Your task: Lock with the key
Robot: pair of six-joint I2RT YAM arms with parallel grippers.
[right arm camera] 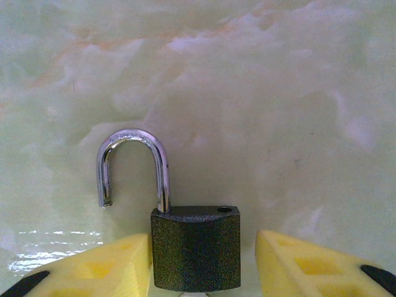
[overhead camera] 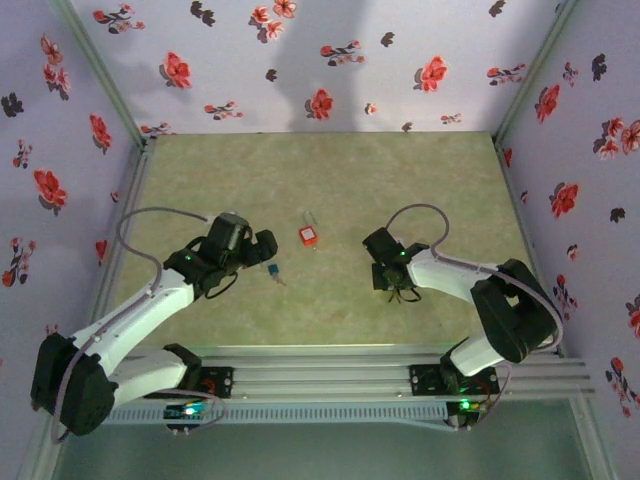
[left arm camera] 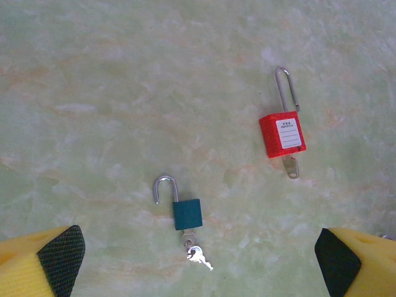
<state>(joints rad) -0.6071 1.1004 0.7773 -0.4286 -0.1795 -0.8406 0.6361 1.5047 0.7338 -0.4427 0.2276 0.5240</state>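
A dark padlock with its shackle swung open lies on the green table between the yellow fingers of my right gripper. The left finger touches the padlock's body. The right finger stands a small gap away from it, so the jaws are not closed on it. A sliver of bright metal shows under the body at the frame's bottom edge; I cannot tell whether it is the key. In the top view the right gripper points down at the table, right of centre. My left gripper hangs open above the table.
A teal-blue padlock, shackle open, lies below the left gripper with a metal key in it and a spare on a ring. A red padlock with a long open shackle and a key lies farther right. Flowered walls enclose the table.
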